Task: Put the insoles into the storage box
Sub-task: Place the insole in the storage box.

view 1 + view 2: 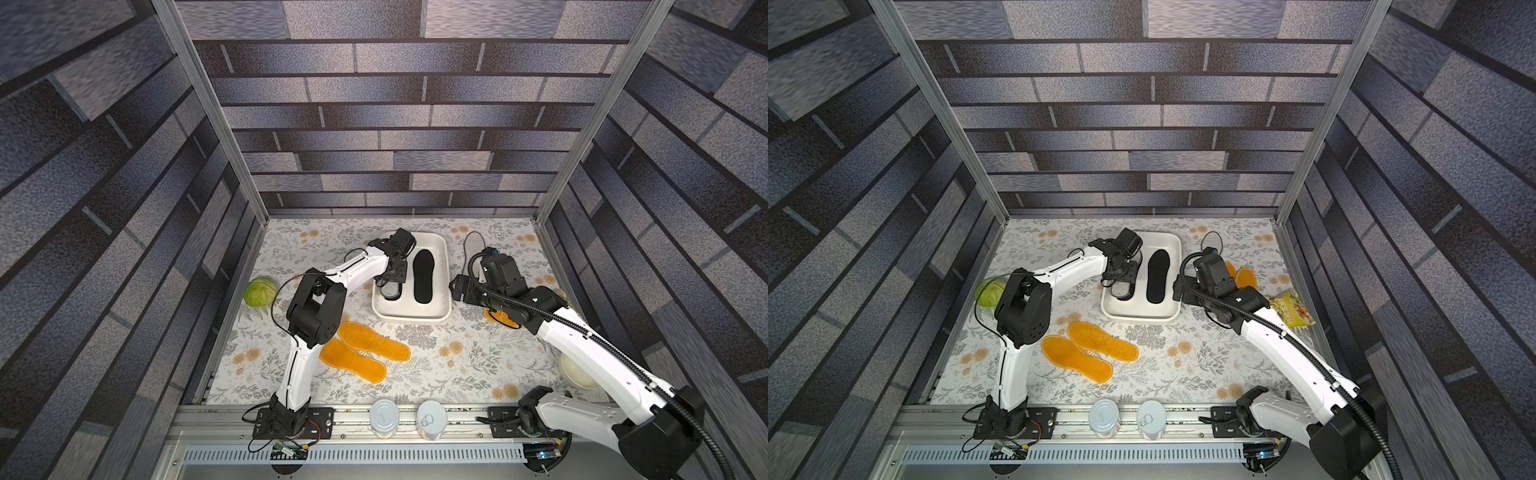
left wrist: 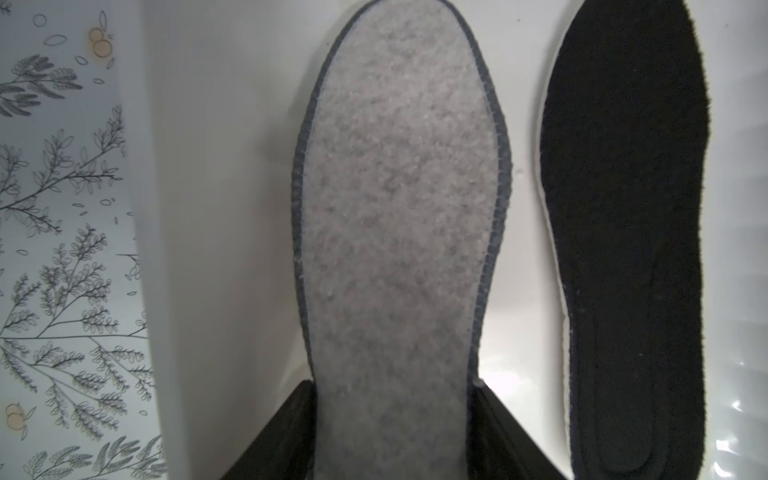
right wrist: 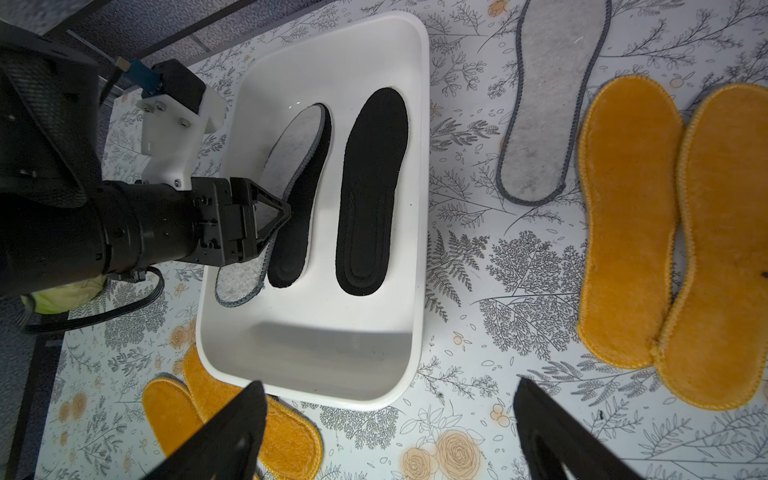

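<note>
The right jaws (image 3: pixel 389 383) hang spread wide with nothing between them, just beside the storage box (image 1: pixel 415 319) on the right arm's side. The left jaws (image 2: pixel 392 386) reach down into the box and flank the narrow waist of a grey felt insole (image 2: pixel 399 187), one jaw against each dark edge; whether they press it or only touch it I cannot tell. That insole lies over a covered black insole (image 3: pixel 296 224), with its heel toward the near end by the box wall and its toe toward the far end. Counting from the front, two tins (image 1: pixel 384 417) stand on the rail and one cream bowl (image 1: pixel 575 371) sits by the right arm. Two near orange-yellow insoles (image 1: pixel 352 360) lie touching on the counter (image 1: pixel 457 365) beside the left arm, and one cabbage (image 1: pixel 259 292) is at the left edge. The single box holds both black ones, the covered one and a free black insole (image 1: pixel 423 276) lying flat beside it, apart from it. To the right of the box are one snack bag (image 1: pixel 1292 308) and two more orange-yellow insoles (image 3: pixel 627 224), side by side and touching. Farthest back, a second grey insole (image 3: pixel 548 104) lies flat on the counter. That makes four orange-yellow, two black and two grey.
</note>
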`<move>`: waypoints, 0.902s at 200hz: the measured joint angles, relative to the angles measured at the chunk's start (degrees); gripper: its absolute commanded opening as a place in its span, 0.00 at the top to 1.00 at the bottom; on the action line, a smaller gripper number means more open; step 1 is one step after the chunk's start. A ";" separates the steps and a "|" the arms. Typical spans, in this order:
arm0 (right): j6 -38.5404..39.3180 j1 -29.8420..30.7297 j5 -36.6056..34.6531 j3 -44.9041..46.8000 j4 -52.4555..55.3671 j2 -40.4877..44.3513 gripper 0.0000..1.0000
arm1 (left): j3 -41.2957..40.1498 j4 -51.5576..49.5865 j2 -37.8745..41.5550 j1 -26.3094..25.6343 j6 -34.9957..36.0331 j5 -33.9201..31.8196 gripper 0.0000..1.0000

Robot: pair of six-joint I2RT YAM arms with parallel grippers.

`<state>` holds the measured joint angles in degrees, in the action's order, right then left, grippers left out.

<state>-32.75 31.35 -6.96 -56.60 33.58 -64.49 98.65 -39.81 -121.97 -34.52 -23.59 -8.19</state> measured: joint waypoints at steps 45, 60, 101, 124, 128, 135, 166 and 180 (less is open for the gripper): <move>0.00 -0.26 0.00 0.17 0.02 0.02 0.06 | 0.00 0.00 -1.01 0.00 -0.52 0.24 0.40; 0.00 -0.26 0.00 0.22 0.02 0.02 0.06 | 0.00 0.00 -1.05 0.00 -0.72 0.24 0.39; 0.00 -0.26 0.00 0.22 0.02 0.02 0.06 | 0.00 0.00 -1.11 0.00 -0.92 0.35 0.39; 0.00 -0.26 0.00 0.22 0.00 0.02 0.06 | 0.02 0.00 -1.20 0.00 -0.92 0.39 0.38; 0.00 -0.26 0.00 0.22 0.00 0.02 0.06 | 0.04 0.00 -1.22 0.00 -0.92 0.42 0.38; 0.00 -0.26 0.00 0.22 0.00 0.02 0.06 | 0.07 0.00 -1.31 0.00 -0.92 0.42 0.38; 0.00 -0.26 0.00 0.24 0.00 0.02 0.06 | 0.26 0.00 -1.99 0.00 -0.92 0.42 0.38; 0.00 -0.26 0.00 0.31 0.00 0.02 0.06 | 0.44 -0.02 -2.27 0.00 -0.94 0.44 0.38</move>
<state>-32.75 31.09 -6.96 -56.29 33.58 -64.47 99.09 -39.83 -124.25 -34.52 -24.53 -7.75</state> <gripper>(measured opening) 0.940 0.625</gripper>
